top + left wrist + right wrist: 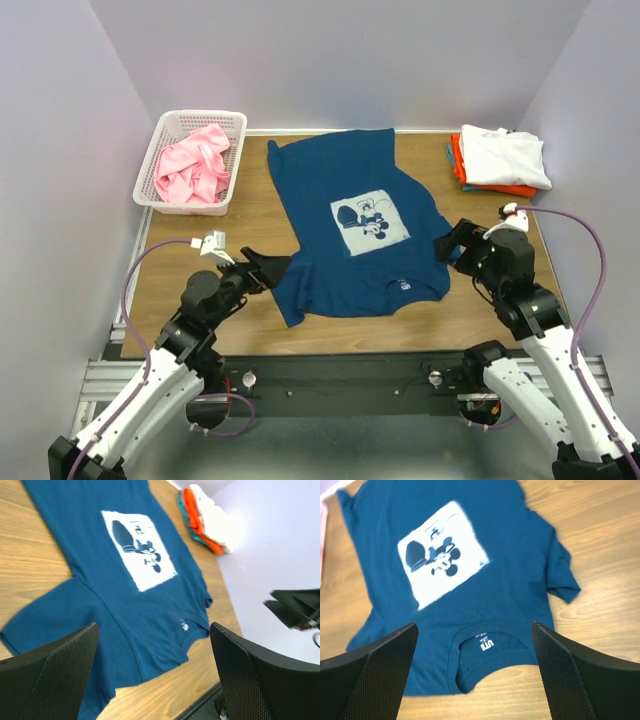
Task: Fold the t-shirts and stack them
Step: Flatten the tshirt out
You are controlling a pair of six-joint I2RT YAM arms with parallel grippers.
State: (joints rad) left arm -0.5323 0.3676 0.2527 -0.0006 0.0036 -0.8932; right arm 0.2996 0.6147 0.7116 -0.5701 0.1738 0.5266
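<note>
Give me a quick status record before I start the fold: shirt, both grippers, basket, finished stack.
navy t-shirt: spread flat, print up, collar toward the near edge
left gripper: open, empty, at one sleeve
right gripper: open, empty, at the other sleeve
pink t-shirt: crumpled in the white basket, far left
folded stack: far right; white on top, orange and teal beneath

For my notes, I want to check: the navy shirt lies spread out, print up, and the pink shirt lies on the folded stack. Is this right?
Not quite. The pink shirt lies crumpled in the basket, not on the stack, as the top view shows. The navy shirt is indeed spread out, print up.
</note>
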